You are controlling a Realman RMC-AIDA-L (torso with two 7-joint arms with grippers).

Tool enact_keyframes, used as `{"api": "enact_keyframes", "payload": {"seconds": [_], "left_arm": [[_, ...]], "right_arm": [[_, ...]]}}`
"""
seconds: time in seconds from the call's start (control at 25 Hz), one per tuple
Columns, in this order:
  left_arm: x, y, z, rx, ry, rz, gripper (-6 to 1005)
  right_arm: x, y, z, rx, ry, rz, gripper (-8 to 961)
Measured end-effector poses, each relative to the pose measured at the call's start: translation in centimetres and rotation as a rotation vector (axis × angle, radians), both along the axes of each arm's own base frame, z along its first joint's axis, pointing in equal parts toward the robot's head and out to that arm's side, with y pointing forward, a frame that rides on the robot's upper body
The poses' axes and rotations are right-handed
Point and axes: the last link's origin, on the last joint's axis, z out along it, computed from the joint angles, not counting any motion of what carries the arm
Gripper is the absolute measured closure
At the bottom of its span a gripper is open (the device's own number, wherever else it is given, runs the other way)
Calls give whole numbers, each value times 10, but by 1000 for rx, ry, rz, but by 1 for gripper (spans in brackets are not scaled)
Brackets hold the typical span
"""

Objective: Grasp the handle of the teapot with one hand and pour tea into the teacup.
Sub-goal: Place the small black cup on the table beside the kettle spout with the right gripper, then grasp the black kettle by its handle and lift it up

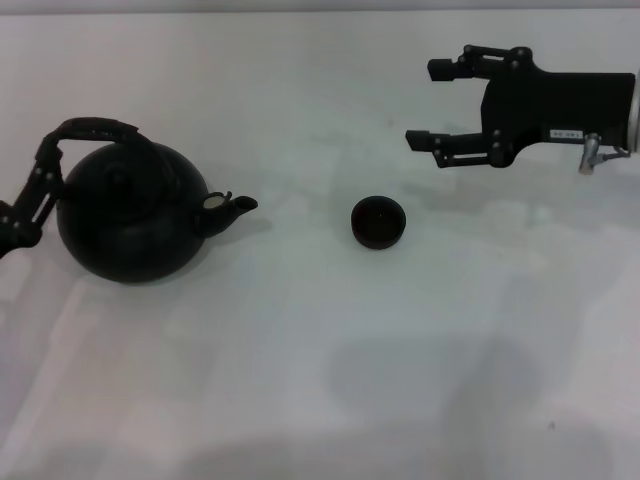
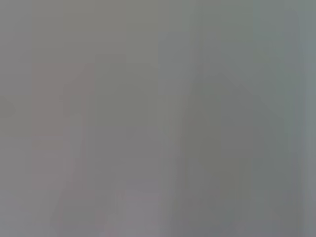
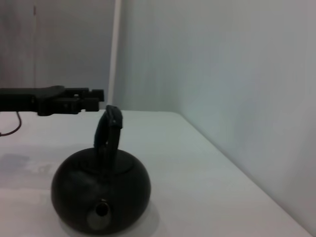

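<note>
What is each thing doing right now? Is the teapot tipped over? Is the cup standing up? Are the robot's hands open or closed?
teapot: upright on the table, lid on, spout toward the cup
handle: standing up over the pot
teacup: upright, apart from the pot
left gripper: beside the handle; grip unclear
right gripper: open, hanging beyond the cup, holding nothing
table: white, holding pot and cup

One teapot point(image 1: 128, 215), one teacup point(image 1: 378, 221), two tools: left tool point(image 1: 45, 165), right tool point(image 1: 428, 104)
</note>
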Motion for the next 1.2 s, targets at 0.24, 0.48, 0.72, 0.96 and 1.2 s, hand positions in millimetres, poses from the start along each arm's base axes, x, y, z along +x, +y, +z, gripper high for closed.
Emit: {"api": "enact_keyframes", "payload": {"seconds": [0.24,0.48,0.72,0.96,1.2], "left_arm": [[-4,2,-4,-20,4,31,229],[-12,11,-11,-87,-31,109,229],[-15,19,-15,-126,-28,140,230],[-14,19,-17,-128,-23,141,305],[-13,20,-18,-129,-23,138,463]], "right_arm": [[2,1,0,10,-3,-3,102],[3,1,1,13,-5,-7,102],[4,1,0,15,-4,-9,103],[7,1,-3,19,-11,-26,103],[10,1,-5,20,-15,-34,103]]}}
